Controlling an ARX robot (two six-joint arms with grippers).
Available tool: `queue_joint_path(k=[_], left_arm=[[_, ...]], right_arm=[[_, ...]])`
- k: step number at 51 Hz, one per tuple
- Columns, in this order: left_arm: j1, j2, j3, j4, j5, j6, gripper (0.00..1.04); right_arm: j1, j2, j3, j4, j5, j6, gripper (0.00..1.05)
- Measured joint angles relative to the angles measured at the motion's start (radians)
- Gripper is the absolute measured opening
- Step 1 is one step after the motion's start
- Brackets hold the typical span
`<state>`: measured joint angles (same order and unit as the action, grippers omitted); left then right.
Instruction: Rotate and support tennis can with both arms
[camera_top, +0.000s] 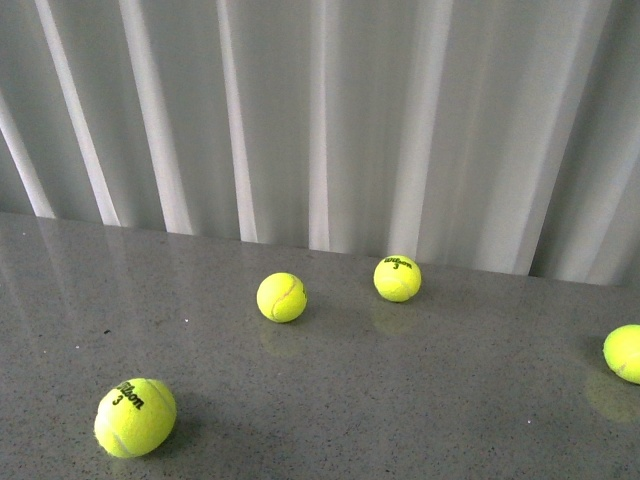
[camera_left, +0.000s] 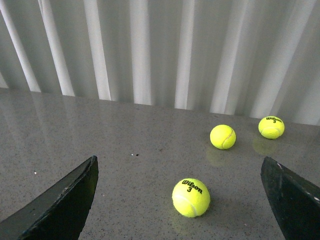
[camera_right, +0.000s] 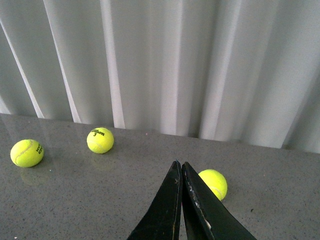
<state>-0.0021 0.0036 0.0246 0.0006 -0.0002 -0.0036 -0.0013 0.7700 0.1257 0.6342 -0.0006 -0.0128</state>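
Note:
The tennis can is out of view in every frame. In the left wrist view, my left gripper (camera_left: 179, 159) is open, its two black fingers (camera_left: 65, 202) spread wide over the grey table with nothing between them. My right gripper (camera_right: 180, 163) is shut, its black fingers pressed together and holding nothing, a little above the table. Neither arm shows in the front view.
Yellow tennis balls lie scattered on the grey speckled table (camera_top: 420, 400): one near left (camera_top: 135, 417), two mid-table (camera_top: 282, 297) (camera_top: 397, 278), one at the right edge (camera_top: 624, 352). One ball (camera_left: 191, 197) lies just ahead of the left fingers, another (camera_right: 214, 182) just behind the right fingers. A white pleated curtain (camera_top: 320, 120) closes the far side.

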Motion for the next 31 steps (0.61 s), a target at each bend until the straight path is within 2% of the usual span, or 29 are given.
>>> queue_joint_path(k=[31], left_arm=[[0.000,0.000,0.000,0.000,0.000,0.000,0.98]], right_arm=[[0.000,-0.285,-0.122,-0.156,0.000,0.001,0.03]])
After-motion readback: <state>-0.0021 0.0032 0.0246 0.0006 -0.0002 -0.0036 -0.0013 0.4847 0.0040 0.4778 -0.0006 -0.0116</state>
